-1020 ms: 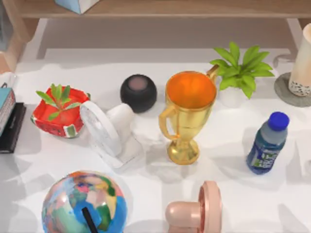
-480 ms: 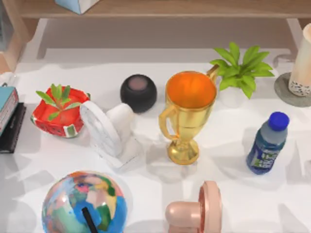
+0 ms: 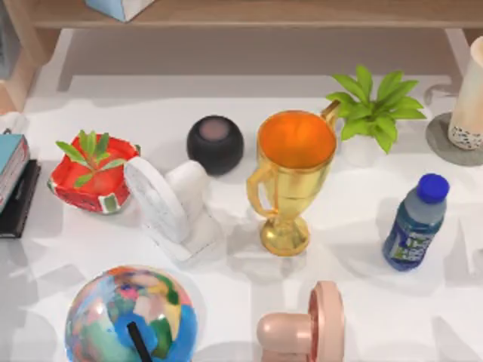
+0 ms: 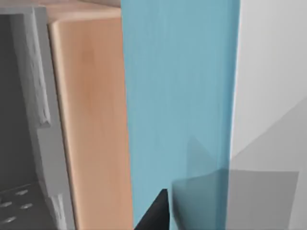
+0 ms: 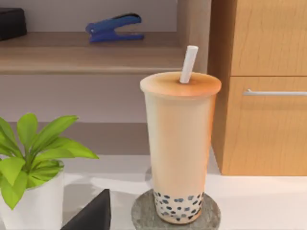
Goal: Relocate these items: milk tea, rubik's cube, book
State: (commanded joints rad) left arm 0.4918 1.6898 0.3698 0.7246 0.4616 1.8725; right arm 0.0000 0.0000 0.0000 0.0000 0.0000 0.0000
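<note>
A gold trophy cup [image 3: 290,179] is standing near the middle of the white table [image 3: 347,309] and is serving here as the landmark. Far to its left, at the table's left edge, the book [image 3: 10,161] is lying with its teal cover upward on a thin black slab [image 3: 19,200]; the left wrist view is looking closely along that teal cover [image 4: 180,105], next to a wooden panel [image 4: 91,124]. A dark finger tip [image 4: 154,213] of the left gripper is showing against the cover, but whether the fingers are parted or gripping anything cannot be told. Far to the trophy's right, at the right edge, the milk tea [image 3: 469,98] is standing upright on a round grey coaster [image 3: 441,143]. The right wrist view is facing this cup [image 5: 180,143], its white straw [image 5: 188,63] rising from the lid, with a potted green plant [image 5: 33,163] beside it; one dark finger tip [image 5: 93,213] is showing, and the right gripper's opening cannot be told either. Between trophy and milk tea, a blue-capped bottle [image 3: 415,222] is standing.
</note>
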